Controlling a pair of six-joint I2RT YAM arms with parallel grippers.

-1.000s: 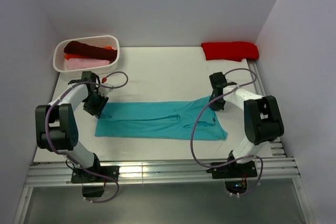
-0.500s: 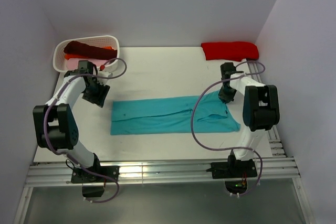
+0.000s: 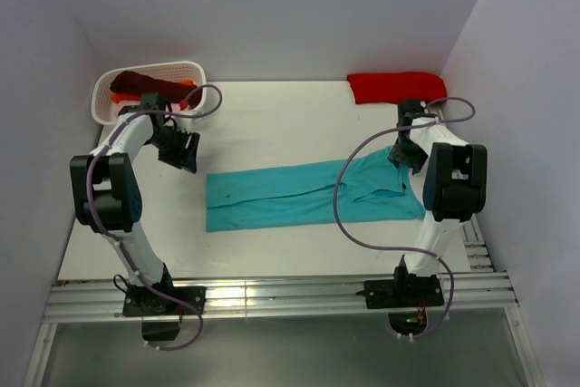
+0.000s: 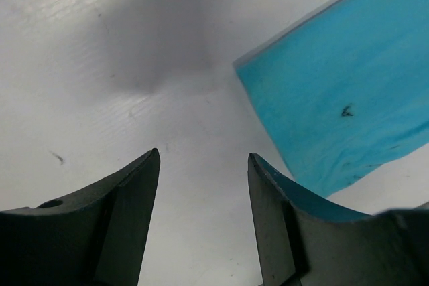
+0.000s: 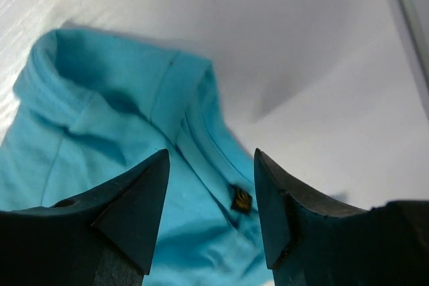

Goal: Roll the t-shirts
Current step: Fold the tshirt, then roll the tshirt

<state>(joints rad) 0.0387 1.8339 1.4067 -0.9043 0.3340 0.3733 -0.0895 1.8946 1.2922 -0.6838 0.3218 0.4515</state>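
- While the teal shirt [image 3: 313,195] lay folded into a long strip across the middle of the table [image 3: 290,124], neither gripper had hold of it; the strip ran left to right, with its right end a little farther from the arm bases than its left.
- Left gripper [image 3: 186,156] hung near the strip's far left corner, apart from the cloth; in the wrist view its fingers [image 4: 134,192] stood spread with only bare table between them, grasping nothing; the teal corner [image 4: 348,98] lay ahead and to one side, with a small dark speck [image 4: 346,110] on it.
- Right gripper [image 3: 408,151] hovered over the strip's right end; its jaws were parted and released, with the collar [image 5: 100,138] lying on the table below them rather than pinched; a small dark label [image 5: 240,199] showed inside the neckline.
- Basket [image 3: 195,74] sat at the far left corner of the table, holding a maroon shirt [image 3: 136,82] and an orange one [image 3: 188,84]; the left arm crossed in front of it, so perhaps more cloth lay hidden there.
- Red shirt [image 3: 396,87] rested at the far right, against the back wall, well apart from the teal one.
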